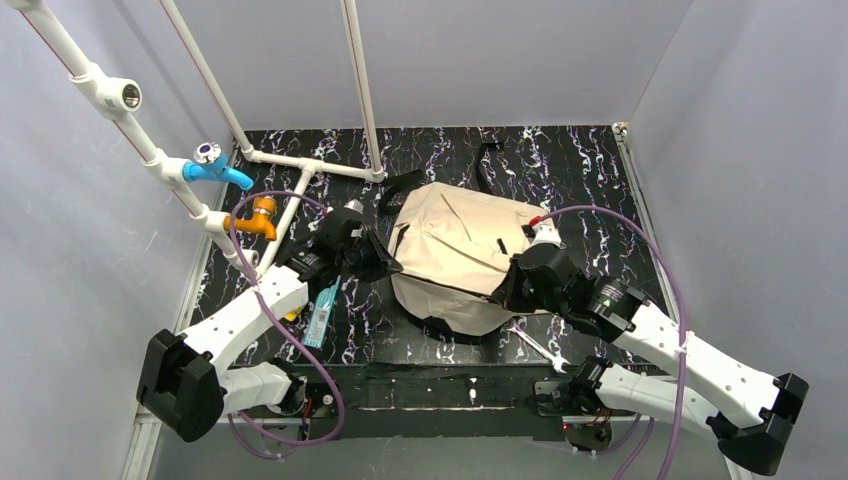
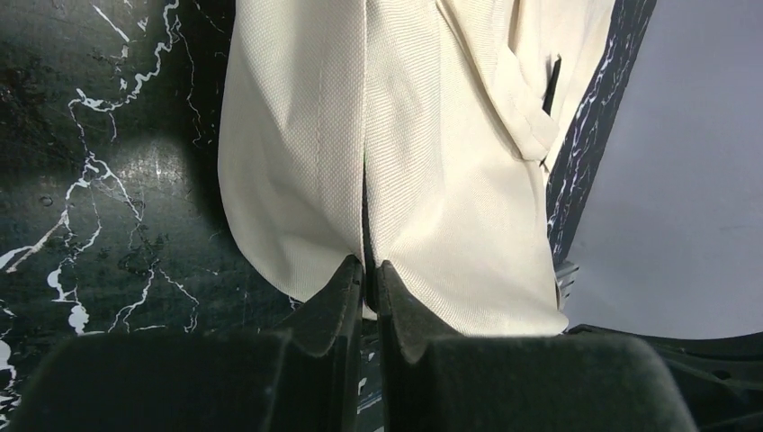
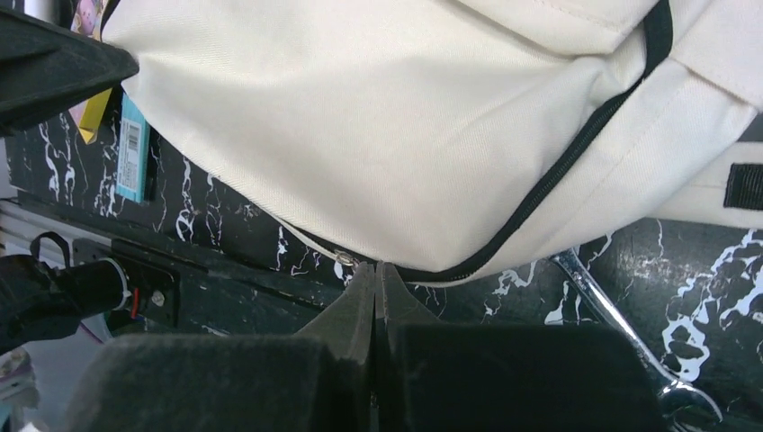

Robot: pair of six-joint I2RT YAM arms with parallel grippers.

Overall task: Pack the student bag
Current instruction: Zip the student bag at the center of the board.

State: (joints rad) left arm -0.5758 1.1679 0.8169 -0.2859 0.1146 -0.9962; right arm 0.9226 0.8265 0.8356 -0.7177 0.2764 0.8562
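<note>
The student bag, a beige backpack, lies flat in the middle of the black marbled table. My left gripper is at the bag's left edge. In the left wrist view this gripper is shut on a dark seam of the bag, with beige fabric bulging on both sides. My right gripper is at the bag's near right edge. In the right wrist view it is fully shut, tips touching the bag's black zipper. A small metal slider sits just left of the tips.
A steel wrench lies on the table near my right arm, beside the right gripper's fingers. A teal box lies left of the bag. A white pipe frame with a blue tap and an orange valve stands at the back left.
</note>
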